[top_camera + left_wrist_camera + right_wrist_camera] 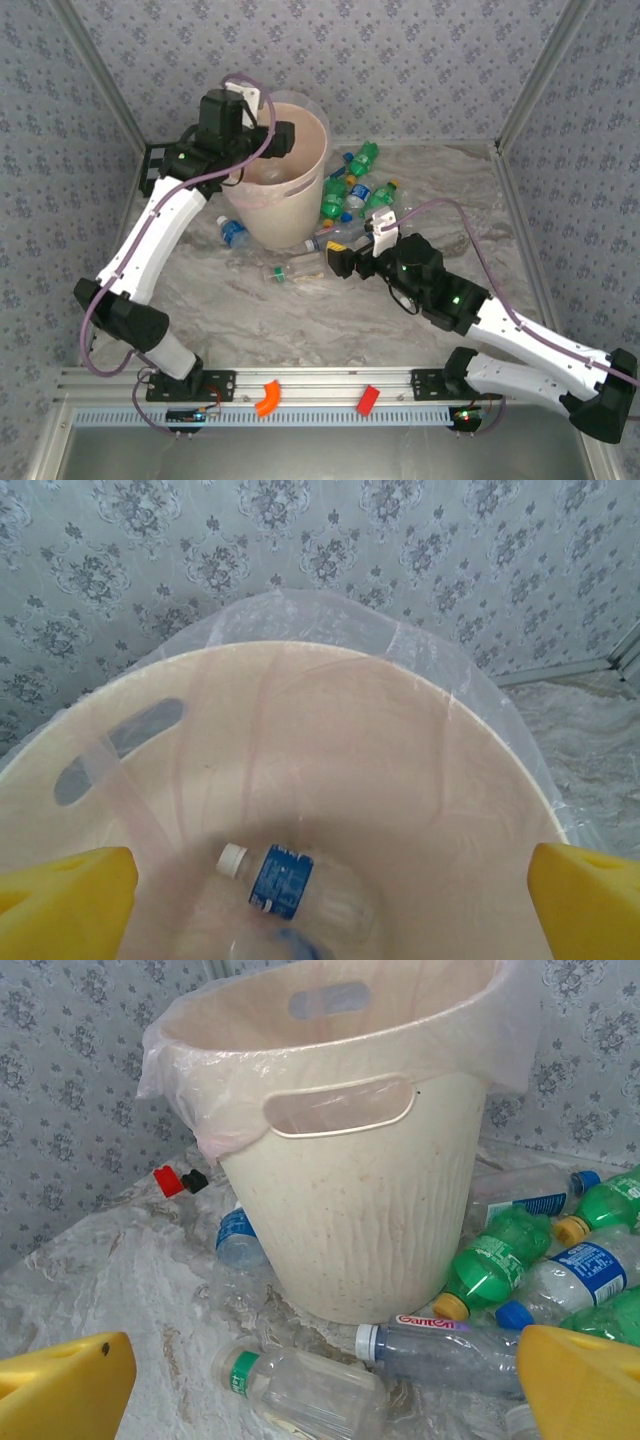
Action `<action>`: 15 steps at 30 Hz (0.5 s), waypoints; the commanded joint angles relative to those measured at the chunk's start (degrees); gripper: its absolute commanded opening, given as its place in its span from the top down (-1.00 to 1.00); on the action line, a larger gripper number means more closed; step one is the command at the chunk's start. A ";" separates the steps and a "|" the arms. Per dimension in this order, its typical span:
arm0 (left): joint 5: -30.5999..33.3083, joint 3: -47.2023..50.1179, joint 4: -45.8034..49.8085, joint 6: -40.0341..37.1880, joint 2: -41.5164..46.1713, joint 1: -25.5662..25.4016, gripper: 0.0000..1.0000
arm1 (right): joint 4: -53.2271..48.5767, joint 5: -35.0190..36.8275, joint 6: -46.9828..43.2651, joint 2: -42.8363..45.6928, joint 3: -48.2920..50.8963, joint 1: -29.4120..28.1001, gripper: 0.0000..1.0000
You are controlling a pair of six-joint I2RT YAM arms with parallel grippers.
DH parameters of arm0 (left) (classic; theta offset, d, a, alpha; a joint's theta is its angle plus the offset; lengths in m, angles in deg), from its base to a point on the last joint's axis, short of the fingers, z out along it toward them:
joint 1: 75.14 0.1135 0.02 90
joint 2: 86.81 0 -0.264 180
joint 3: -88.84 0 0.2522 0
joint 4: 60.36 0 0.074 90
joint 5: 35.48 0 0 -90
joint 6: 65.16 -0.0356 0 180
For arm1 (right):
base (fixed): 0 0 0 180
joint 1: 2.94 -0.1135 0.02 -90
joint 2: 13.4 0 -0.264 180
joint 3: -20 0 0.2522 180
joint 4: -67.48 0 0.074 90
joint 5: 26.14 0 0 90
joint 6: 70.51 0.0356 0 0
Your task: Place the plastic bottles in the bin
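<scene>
Bin point(350, 1210) upright on counter point(100, 1260), mouth up, so you release from above: left tool point(325, 875) hangs over it, jaws wide apart, empty; blue-label bottle point(283, 882) lies inside. Right tool point(320, 1380), jaws apart, empty, faces bottles point(490, 1265) beside bin, likely your next pick.

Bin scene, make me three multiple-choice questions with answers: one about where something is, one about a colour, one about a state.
1. Where is the left gripper? A over the bin; B under it; C far right of it.
2. What colour is the label of the bottle in the bin? A red; B blue; C orange.
3. How is the right gripper? A shut on a bottle; B shut, empty; C open, empty.
Answers: 1 A, its wrist view looks down into the bin. 2 B, that view shows the label blue. 3 C, its fingers stand wide apart, gripping nothing.
</scene>
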 commanded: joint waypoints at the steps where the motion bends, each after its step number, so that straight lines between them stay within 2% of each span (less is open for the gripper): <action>1: 0.75 2.93 -1.90 2.35 5.15 0.30 -0.99 | 0.91 1.21 -0.98 -0.35 -1.29 -0.44 -0.99; 9: 2.03 16.99 -5.22 9.86 16.67 1.34 -1.00 | 2.28 0.53 -2.44 -2.07 -1.77 -0.47 -0.99; 15: 6.47 27.38 -2.75 14.83 25.33 3.08 -0.97 | 3.10 -0.46 -4.02 -4.68 -2.76 -0.47 -0.99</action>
